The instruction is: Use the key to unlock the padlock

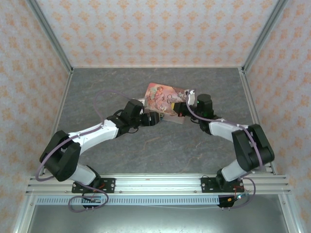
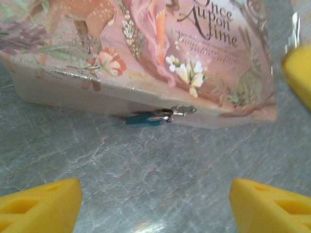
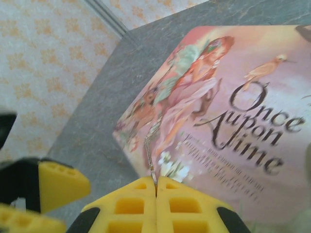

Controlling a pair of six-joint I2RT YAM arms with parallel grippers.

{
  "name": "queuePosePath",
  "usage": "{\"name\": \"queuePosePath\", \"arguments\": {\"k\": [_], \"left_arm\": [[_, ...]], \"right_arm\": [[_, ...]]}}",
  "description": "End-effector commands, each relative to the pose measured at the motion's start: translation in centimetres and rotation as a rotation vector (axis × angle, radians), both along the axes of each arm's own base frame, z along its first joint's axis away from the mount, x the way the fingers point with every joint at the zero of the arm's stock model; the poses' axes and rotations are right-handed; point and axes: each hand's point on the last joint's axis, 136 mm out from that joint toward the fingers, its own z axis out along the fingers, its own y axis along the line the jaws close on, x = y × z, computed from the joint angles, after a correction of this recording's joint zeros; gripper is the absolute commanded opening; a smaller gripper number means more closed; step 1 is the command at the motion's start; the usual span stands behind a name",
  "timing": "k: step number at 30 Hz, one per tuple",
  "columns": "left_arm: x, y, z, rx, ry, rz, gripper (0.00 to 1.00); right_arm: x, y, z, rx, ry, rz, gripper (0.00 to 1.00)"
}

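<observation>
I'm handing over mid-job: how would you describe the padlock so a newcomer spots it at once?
Find the pink picture-printed tin mid-table. Along the lower edge of its side wall facing the left gripper lies the padlock. It is the one small teal block with a silver shackle, unlike the thin bare-metal key pinched in the right gripper.

Key (image 3: 150, 162) partly hidden between right fingers (image 3: 130, 209)

Bright, even light; wrist views softly blurred.
</observation>
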Motion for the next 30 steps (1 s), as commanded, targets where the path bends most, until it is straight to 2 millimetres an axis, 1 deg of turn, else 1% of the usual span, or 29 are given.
{"name": "queuePosePath", "arguments": {"k": [1, 4, 7, 9, 12, 14, 16, 19, 23, 28, 30], "left_arm": [[0.9, -0.6, -0.5, 0.052, -0.111, -0.092, 0.80], [1.3, -1.1, -1.1, 0.063, -0.133, -0.121, 0.80], [1.9, -1.3, -2.0, 0.078, -0.144, -0.129, 0.81], [2.1, -1.6, -2.6, 0.085, -0.149, -0.137, 0.80], [2.4, -2.2, -3.5, 0.094, -0.158, -0.151, 0.80], [2.6, -2.6, -4.0, 0.102, -0.162, -0.163, 0.79], [2.8, -3.0, -4.3, 0.104, -0.168, -0.169, 0.78], [3.5, -3.2, -4.8, 0.110, -0.171, -0.156, 0.78], [4.1, -3.4, -5.4, 0.124, -0.177, -0.144, 0.76], [4.7, -2.8, -6.3, 0.161, -0.194, -0.106, 0.74], [4.8, -2.8, -6.6, 0.162, -0.195, -0.107, 0.72]], "right_arm": [[2.0, 1.1, 0.3, 0.098, 0.064, 0.044, 0.00], [3.3, 0.8, -1.9, 0.051, 0.142, -0.001, 0.00], [3.5, -0.1, -4.1, -0.001, 0.226, -0.066, 0.00], [3.2, -0.5, -5.6, -0.031, 0.284, -0.094, 0.00], [2.2, -0.8, -7.6, -0.076, 0.349, -0.107, 0.00], [1.3, -0.5, -8.7, -0.098, 0.380, -0.102, 0.00], [0.5, 0.1, -9.4, -0.105, 0.395, -0.088, 0.00], [-0.4, 0.8, -10.0, -0.105, 0.403, -0.080, 0.00], [-0.8, 1.3, -9.9, -0.093, 0.405, -0.073, 0.00], [-0.8, 1.3, -9.7, -0.100, 0.394, -0.071, 0.00], [-0.9, 1.3, -9.7, -0.101, 0.391, -0.070, 0.00]]}}
